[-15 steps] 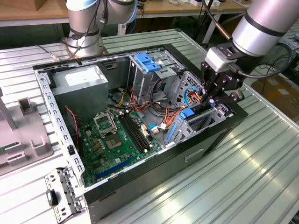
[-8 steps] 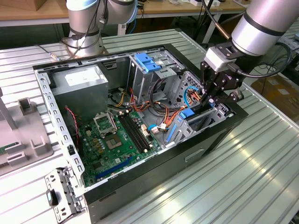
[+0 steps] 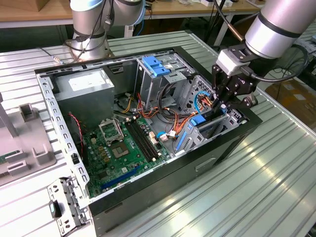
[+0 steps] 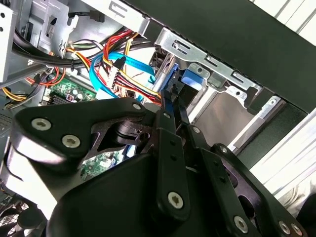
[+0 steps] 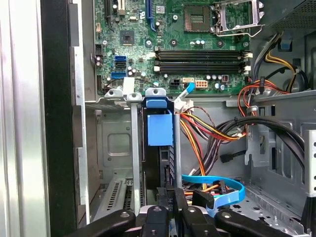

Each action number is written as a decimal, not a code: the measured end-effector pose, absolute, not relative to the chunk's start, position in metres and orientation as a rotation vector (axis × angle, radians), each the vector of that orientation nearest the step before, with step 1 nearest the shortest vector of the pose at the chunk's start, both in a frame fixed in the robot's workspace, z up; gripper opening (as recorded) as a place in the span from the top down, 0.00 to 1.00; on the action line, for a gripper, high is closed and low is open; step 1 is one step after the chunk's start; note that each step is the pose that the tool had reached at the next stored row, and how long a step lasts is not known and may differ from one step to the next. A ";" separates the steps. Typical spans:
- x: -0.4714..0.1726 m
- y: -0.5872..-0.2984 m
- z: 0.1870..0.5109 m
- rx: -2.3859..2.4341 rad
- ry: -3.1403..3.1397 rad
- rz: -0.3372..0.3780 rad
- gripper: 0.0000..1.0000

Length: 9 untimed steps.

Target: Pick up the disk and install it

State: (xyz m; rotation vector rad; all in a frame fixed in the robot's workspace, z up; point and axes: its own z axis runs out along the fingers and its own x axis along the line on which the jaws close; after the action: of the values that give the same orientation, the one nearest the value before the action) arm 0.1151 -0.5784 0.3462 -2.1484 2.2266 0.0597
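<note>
The disk (image 5: 160, 129) stands on edge in a slot of the grey metal drive cage (image 5: 118, 148), at the end of the open computer case (image 3: 148, 197) toward the exterior view's right. Its blue rail (image 4: 190, 80) and dark edge show in both wrist views, and a blue patch of the disk (image 3: 198, 120) shows in the exterior view. My gripper (image 3: 223, 106) reaches down into the case from above. Its black fingers (image 4: 165, 123) are drawn close together on the disk's thin upper edge. The gripper (image 5: 174, 200) hides the disk's near end, and the cage walls cover its flat faces.
A green motherboard (image 3: 118, 148) lies on the case floor. A large grey metal box (image 3: 84, 91) and an upright cage with a blue latch (image 3: 155, 66) stand at the back. Orange, red and blue cables (image 5: 207, 131) run beside the slot. Another arm's base (image 3: 89, 34) stands behind the case.
</note>
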 end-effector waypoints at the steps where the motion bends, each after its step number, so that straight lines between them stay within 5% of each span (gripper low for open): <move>1: 0.115 -0.578 0.346 -2.148 2.226 0.060 0.83; 9: 0.115 -0.581 0.343 -2.147 2.225 0.064 0.83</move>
State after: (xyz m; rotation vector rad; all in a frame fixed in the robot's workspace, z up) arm 0.1151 -0.5813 0.3434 -2.1468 2.2250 0.0636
